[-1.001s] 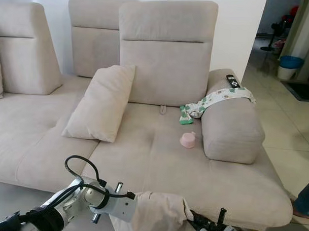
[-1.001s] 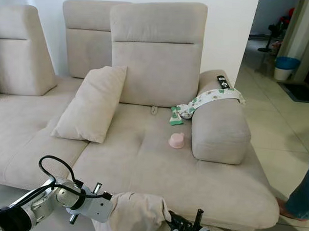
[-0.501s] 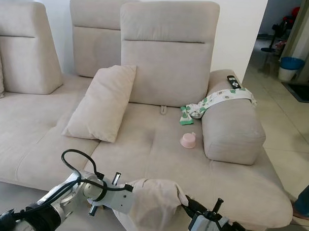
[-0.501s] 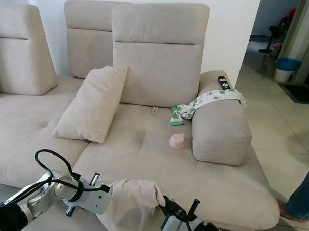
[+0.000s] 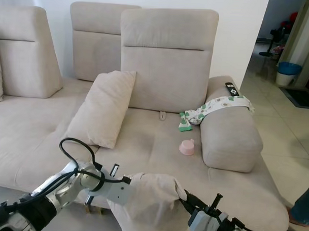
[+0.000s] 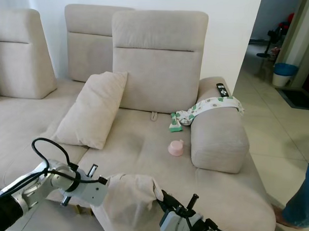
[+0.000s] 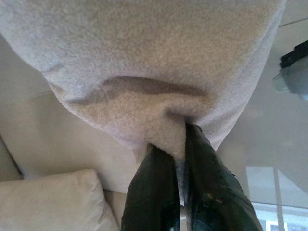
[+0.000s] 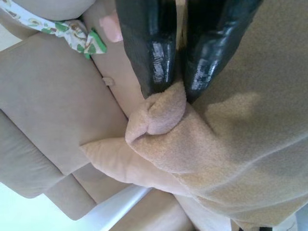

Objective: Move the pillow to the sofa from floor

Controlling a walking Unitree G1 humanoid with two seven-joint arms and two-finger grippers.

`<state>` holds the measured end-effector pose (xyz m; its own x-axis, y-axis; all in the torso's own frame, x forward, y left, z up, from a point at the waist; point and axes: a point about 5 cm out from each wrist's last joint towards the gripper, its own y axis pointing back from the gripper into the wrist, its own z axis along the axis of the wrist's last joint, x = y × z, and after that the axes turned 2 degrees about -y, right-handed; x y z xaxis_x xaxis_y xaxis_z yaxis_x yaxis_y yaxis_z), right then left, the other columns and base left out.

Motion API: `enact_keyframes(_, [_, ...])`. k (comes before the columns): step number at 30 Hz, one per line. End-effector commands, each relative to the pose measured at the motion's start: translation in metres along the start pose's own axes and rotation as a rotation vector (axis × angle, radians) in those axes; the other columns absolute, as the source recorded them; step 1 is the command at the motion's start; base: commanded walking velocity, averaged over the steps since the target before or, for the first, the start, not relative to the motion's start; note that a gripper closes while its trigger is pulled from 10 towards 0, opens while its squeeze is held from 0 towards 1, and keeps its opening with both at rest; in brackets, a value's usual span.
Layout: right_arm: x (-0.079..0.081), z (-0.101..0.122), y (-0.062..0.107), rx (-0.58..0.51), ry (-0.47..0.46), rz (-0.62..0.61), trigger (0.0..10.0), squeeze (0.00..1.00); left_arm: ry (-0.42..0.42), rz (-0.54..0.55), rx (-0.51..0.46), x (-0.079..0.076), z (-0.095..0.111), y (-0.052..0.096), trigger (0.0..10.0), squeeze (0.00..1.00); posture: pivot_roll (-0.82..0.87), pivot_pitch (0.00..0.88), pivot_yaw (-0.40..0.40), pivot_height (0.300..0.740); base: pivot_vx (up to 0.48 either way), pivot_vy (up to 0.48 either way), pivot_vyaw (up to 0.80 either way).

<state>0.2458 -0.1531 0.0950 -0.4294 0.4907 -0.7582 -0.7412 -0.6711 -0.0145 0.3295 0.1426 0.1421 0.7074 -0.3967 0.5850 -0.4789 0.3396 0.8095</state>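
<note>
Left eye view: pillow (image 5: 151,196) held up before the sofa's (image 5: 233,194) front edge — left gripper (image 5: 129,183) on its left corner, right gripper (image 5: 184,197) on its right corner.
Right eye view: second cushion (image 6: 91,108) leans on the backrest; pink cup (image 6: 175,147) beside the armrest.
Left wrist view: fingers (image 7: 156,187) pinched on a pillow fold.
Right wrist view: fingers (image 8: 149,48) clamped on a bunched corner — no gap.

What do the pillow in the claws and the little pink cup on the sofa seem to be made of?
The pillow, pinched by the left claw and the right claw, looks like soft beige fabric with a fuzzy, matte nap; it bunches into folds at the fingertips. The pink cup looks smooth and hard, probably plastic, though it is too small to be sure.
</note>
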Motion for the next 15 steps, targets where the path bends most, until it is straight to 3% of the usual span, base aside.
enact_keyframes(1, [-0.011, 0.015, -0.009, -0.085, 0.012, -0.049, 10.0, 0.0, -0.029, 0.012, 0.022, 0.006, 0.0, 0.004, 10.0, 0.0, 0.03, 0.0, 0.015, 0.651, 0.0, 0.0, 0.0])
enact_keyframes(15, [-0.024, 0.025, -0.012, -0.116, 0.015, -0.093, 10.0, 0.0, -0.045, 0.083, -0.011, 0.021, 0.009, 0.004, 10.0, 0.0, 0.01, 0.0, 0.012, 0.716, 0.0, 0.0, 0.0])
